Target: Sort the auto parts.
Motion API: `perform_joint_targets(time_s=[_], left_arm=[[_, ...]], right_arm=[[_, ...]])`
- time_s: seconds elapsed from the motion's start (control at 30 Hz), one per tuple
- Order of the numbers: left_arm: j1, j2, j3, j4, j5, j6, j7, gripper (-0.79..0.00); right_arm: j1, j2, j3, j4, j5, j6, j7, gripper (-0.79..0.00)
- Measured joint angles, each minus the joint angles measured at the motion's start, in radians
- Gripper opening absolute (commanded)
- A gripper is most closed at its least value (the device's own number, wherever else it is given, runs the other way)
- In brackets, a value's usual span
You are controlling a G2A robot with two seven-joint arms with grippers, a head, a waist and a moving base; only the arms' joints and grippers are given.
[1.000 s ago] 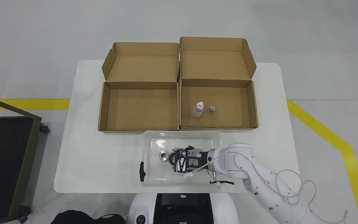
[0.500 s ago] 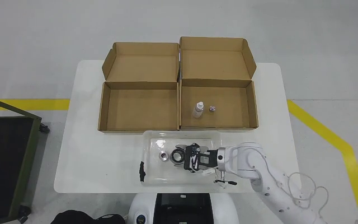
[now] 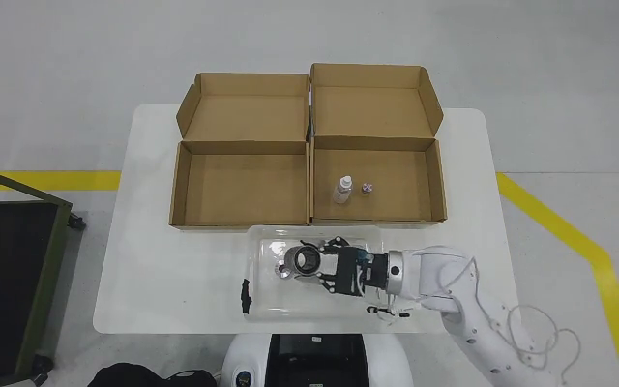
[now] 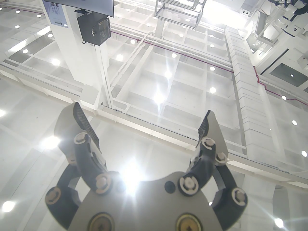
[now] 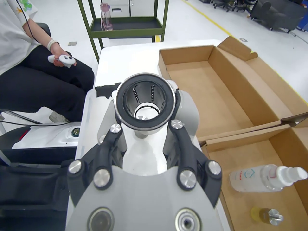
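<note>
Grips the metal sleeve (image 5: 145, 80) in the right tool (image 5: 145, 112), now over the tray (image 3: 259, 293), ready for boxing; left tool (image 4: 142, 111) wide.

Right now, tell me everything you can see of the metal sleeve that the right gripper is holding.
The metal sleeve is a short hollow cylinder with a shiny steel-looking wall and a black ring around its open end. Rows of small beads or notches run along the inside of the bore, which is open right through. The right gripper clamps it by its sides, open end towards the wrist camera. It sits over the clear tray; I cannot tell whether it touches the tray.
</note>
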Motion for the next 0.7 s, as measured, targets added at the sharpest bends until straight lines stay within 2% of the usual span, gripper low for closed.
perform_joint_targets(time_s=[0.27, 0.7], left_arm=[[0.000, 0.000, 0.000, 0.000, 0.000, 0.000, 0.000, 0.000], [0.000, 0.000, 0.000, 0.000, 0.000, 0.000, 0.000, 0.000]], right_arm=[[0.042, -0.002, 0.041, -0.054, 0.030, 0.003, -0.086, -0.785], [0.063, -0.008, 0.109, -0.133, 0.051, 0.101, -0.218, -0.785]])
